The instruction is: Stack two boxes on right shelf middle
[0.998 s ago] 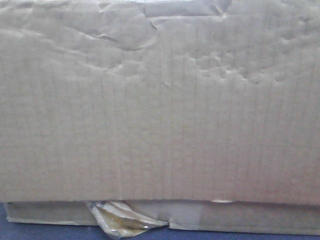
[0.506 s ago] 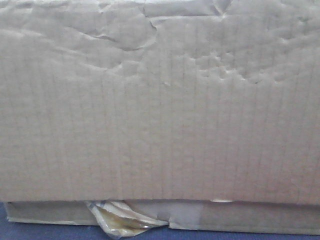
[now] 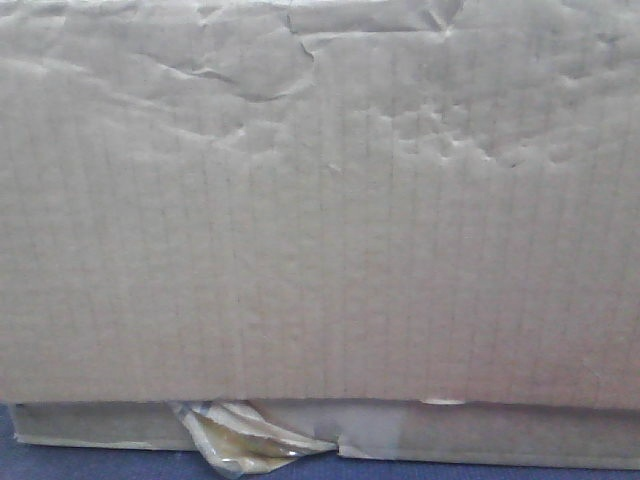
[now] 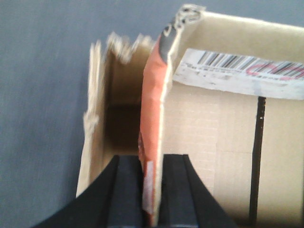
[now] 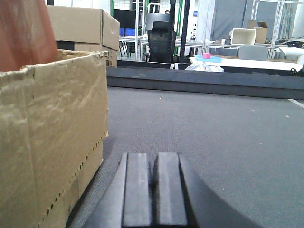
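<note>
The box (image 3: 320, 220) is matt, dented corrugated cardboard (tape (image 3: 240, 442) glossy, yellowed).

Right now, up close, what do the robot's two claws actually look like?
The left gripper and right gripper look alike: each has two flat, matte black fingers with squared tips, rising from a broader black body that slopes outwards. No cables, labels or markings show on either gripper in these close views.

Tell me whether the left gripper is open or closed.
Closed: the left gripper clamps the box's orange flap between its fingers.
</note>
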Tool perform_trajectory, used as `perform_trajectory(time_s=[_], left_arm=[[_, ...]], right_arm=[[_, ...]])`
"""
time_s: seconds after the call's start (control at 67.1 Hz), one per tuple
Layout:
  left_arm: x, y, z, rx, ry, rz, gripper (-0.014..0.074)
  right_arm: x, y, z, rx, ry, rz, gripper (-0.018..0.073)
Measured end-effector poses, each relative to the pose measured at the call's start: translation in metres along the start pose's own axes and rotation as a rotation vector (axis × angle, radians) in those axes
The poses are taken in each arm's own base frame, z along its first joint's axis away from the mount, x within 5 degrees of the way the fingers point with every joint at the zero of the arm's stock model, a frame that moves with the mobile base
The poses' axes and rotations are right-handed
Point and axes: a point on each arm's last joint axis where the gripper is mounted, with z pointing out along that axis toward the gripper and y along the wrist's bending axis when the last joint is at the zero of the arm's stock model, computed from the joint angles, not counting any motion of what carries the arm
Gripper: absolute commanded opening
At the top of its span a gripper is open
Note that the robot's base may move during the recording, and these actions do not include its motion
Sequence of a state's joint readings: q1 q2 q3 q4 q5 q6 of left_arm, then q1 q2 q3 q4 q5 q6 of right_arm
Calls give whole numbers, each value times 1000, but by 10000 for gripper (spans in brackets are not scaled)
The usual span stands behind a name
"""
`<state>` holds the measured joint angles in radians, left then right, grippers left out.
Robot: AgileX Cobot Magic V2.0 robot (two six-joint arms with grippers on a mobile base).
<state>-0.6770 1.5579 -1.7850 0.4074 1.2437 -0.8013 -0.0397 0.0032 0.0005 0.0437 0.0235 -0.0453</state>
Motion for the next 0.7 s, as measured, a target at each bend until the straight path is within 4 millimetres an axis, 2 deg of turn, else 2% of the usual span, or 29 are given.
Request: perform_trajectory(time_s=[0.343,0.7], left_arm=[[37,-8,28,-53,115,38,-111],[50,-9,45,-79,167,30,-111]], right_arm=[[0,0,0,0,0,0,-169],[0,0,0,0,0,0,-169]])
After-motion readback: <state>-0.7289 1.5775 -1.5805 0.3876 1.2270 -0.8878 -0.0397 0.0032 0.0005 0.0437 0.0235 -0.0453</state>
